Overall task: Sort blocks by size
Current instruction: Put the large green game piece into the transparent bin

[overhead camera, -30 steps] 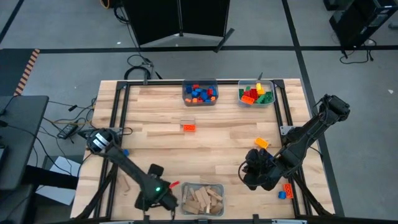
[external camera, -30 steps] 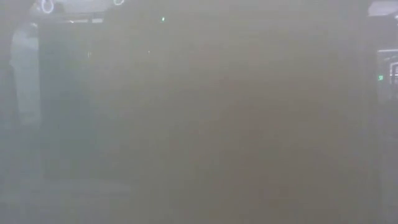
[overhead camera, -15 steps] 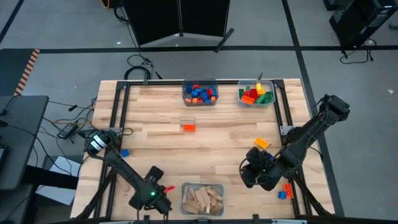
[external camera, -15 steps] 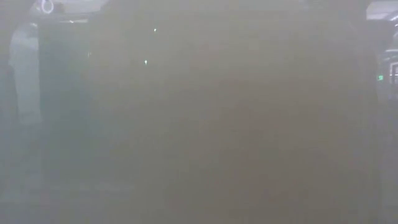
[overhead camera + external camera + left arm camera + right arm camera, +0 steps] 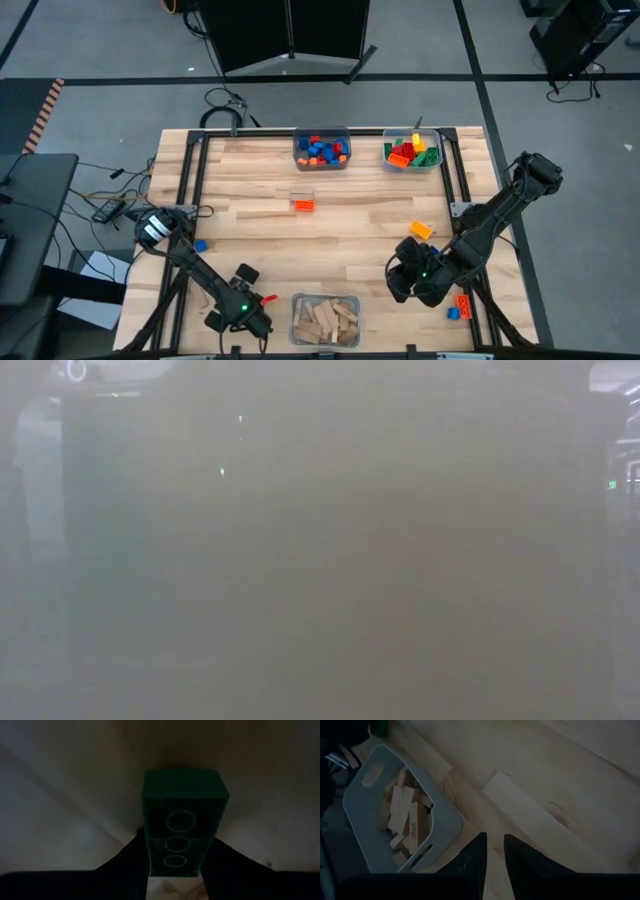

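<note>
Gripping a green brick [image 5: 182,822] lengthwise between left fingers [image 5: 125,865], right fingers [image 5: 476,855] narrow, empty

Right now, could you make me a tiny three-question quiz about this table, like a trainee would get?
1. True or false: the bin nearest the left gripper holds wooden blocks.
2. Which colour is the brick between the left gripper's fingers: A red, B green, C yellow?
3. How many bins stand along the table's far edge?

Key: 1 true; 2 B; 3 two.
</note>
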You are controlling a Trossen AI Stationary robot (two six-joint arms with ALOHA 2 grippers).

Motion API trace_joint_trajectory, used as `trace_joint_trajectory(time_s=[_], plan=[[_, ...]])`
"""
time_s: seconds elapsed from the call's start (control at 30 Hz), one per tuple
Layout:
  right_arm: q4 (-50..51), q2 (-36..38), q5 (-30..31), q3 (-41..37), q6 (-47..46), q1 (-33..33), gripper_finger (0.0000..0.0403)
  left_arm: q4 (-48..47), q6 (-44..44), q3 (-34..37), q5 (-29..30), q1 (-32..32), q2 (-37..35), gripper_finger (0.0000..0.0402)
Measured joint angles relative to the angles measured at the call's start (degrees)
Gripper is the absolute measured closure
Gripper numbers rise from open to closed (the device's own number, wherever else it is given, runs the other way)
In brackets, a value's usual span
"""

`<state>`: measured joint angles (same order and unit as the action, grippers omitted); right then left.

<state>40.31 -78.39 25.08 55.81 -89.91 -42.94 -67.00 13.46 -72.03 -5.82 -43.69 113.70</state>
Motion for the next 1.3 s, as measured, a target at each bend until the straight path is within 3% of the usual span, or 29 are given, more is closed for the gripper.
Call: trace_joint_trajectory(time_s=[0.2,0.47,0.63,0.77,0.97,1.13,1.3], plan=[[0.03,0.0,0.0,0.0,5.31,0.0,0.0323,-4.99,4.7,0.3,-0.29,1.68,-1.89,0.0263],[2.78,0.16,0.03,0.0,10.99,-0.41,0.0323,-7.06,18.13,-0.59,1.17,7.3,-11.44,0.0263],[8.7,2.6,2.52,0.0,11.07,-3.12,0.0323,-6.34,27.6,-4.96,9.88,12.85,-17.81,0.0263],[13.96,6.82,6.79,0.0,10.18,-6.41,0.0325,-3.6,29.71,-10.5,18.5,17.58,-20.47,0.0263],[23.59,14.78,17.72,0.0,2.74,-11.69,0.0329,9.74,22.87,-18.39,28.95,24.43,-20.76,0.0263],[24.35,18.5,25.18,0.0,3.02,-12.51,0.0329,26.83,9.67,-19.76,27.65,29.89,-20.76,0.0263],[24.34,19.28,31.57,0.0,5.44,-10.54,0.0323,33.53,1.08,-19.76,22.32,35.66,-20.52,0.0263]])
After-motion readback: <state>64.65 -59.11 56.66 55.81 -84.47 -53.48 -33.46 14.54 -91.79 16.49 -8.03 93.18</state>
